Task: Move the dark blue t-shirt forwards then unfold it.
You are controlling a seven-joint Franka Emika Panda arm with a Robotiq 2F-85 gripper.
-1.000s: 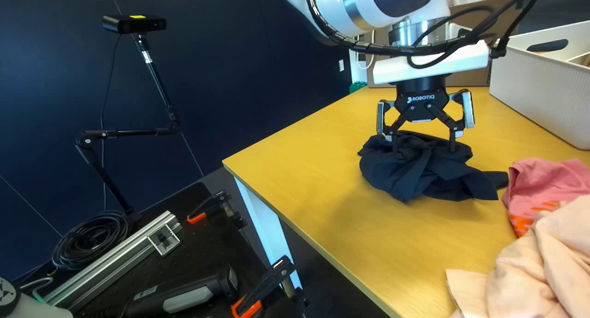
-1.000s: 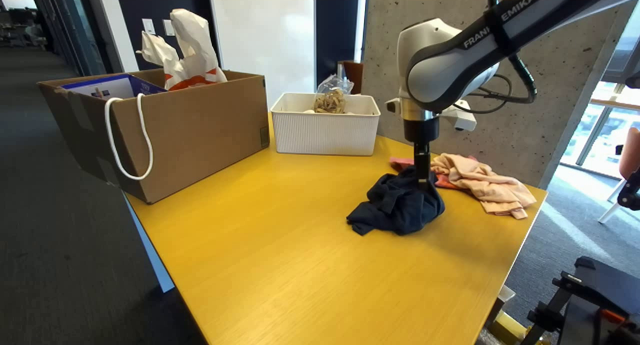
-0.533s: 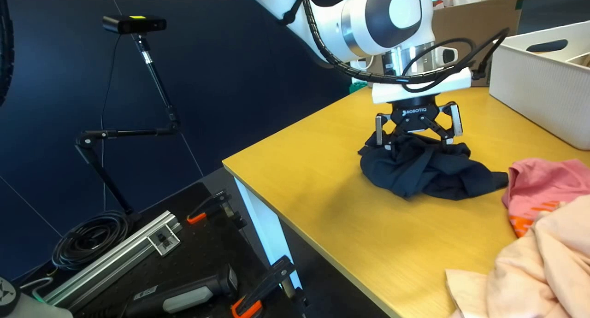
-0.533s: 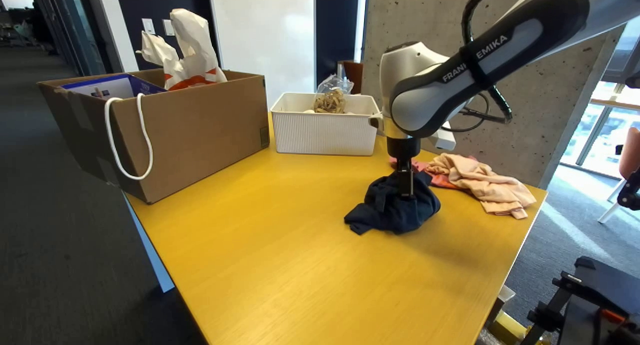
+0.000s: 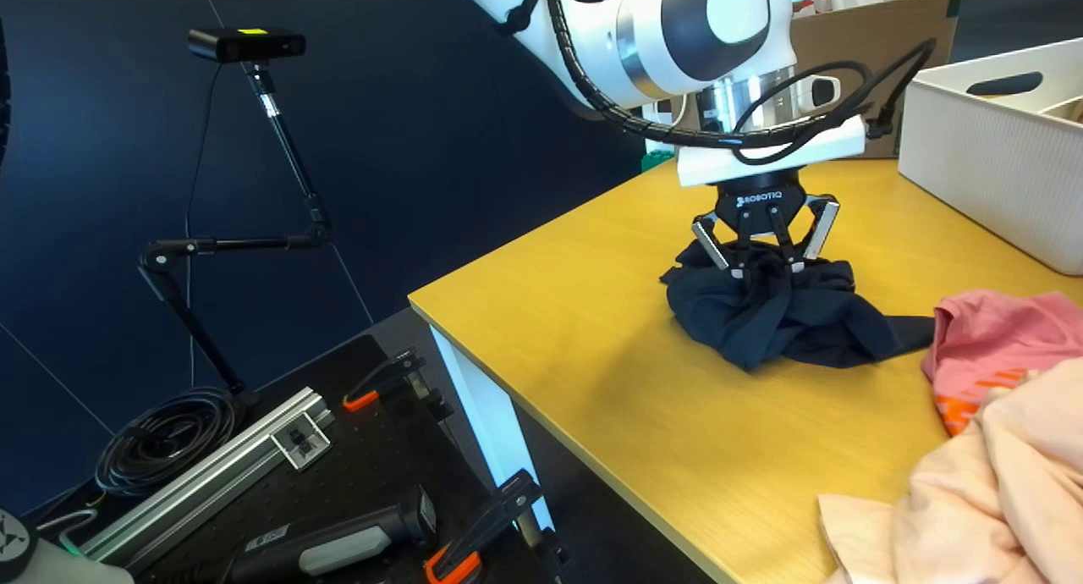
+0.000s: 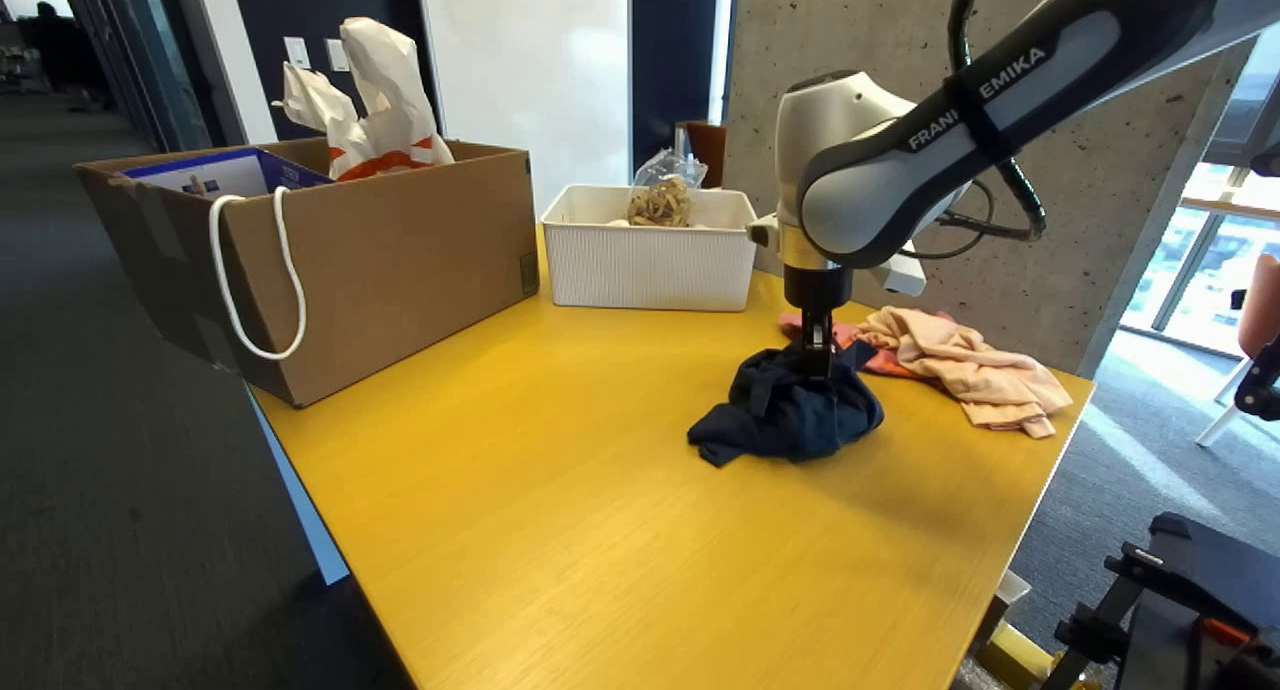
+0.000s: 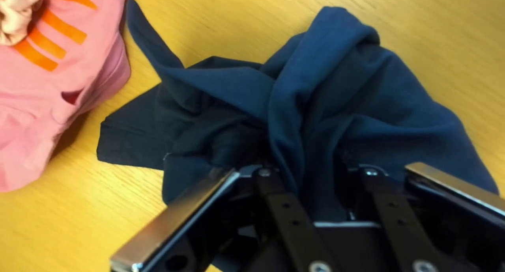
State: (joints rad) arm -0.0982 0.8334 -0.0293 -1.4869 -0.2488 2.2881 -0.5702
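Observation:
The dark blue t-shirt [image 5: 812, 326] lies crumpled in a heap on the yellow table, and both exterior views show it. My gripper [image 5: 769, 286] points straight down into the top of the heap, its jaws drawn partway together with cloth bunched between them. In the wrist view, folds of the t-shirt [image 7: 315, 94] run up into the gap of the gripper [image 7: 309, 167] and fill much of it. The fingertips are sunk in the fabric and mostly hidden. Side-on in an exterior view, the gripper [image 6: 817, 365] stands over the back part of the t-shirt [image 6: 790, 425].
A pink garment [image 5: 1007, 338] with orange stripes lies close beside the t-shirt, with a peach cloth [image 6: 980, 365] partly over it. A white basket [image 6: 650, 270] and a cardboard box [image 6: 410, 280] stand further along the table [image 6: 560, 510]. The table's edge drops to the floor.
My gripper has come down into the t-shirt, then its fingers have swung inward from wide apart, gathering cloth between them. The heap's sides have drawn in slightly.

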